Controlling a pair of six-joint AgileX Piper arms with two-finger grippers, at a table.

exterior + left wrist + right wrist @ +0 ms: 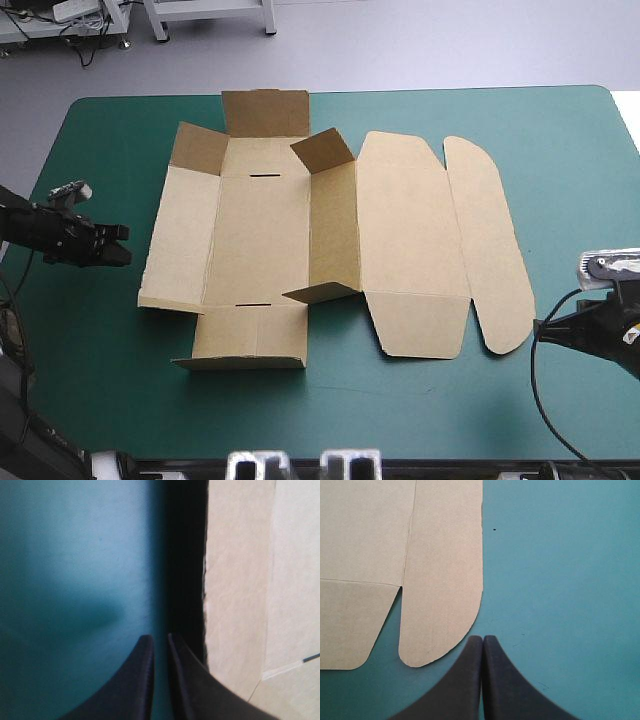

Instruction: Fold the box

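The brown box (260, 240) lies mid-table as a cut sheet, its base flat. Its left wall, the wall between base and lid, and the far flaps are partly raised. The lid panel (410, 230) and rounded tuck flap (490, 250) lie flat to the right. My left gripper (124, 250) hovers slightly open just left of the box's left wall, apart from it. In the left wrist view the left gripper (157, 637) points along the board's edge (235, 580). My right gripper (538, 330) is shut beside the tuck flap's near corner. In the right wrist view the right gripper (482, 638) sits just off that flap (445, 580), holding nothing.
Bare teal-green cover (400, 410) surrounds the box, with wide room along the near edge and at the far right. A near end flap (250, 335) sticks out toward the table's front.
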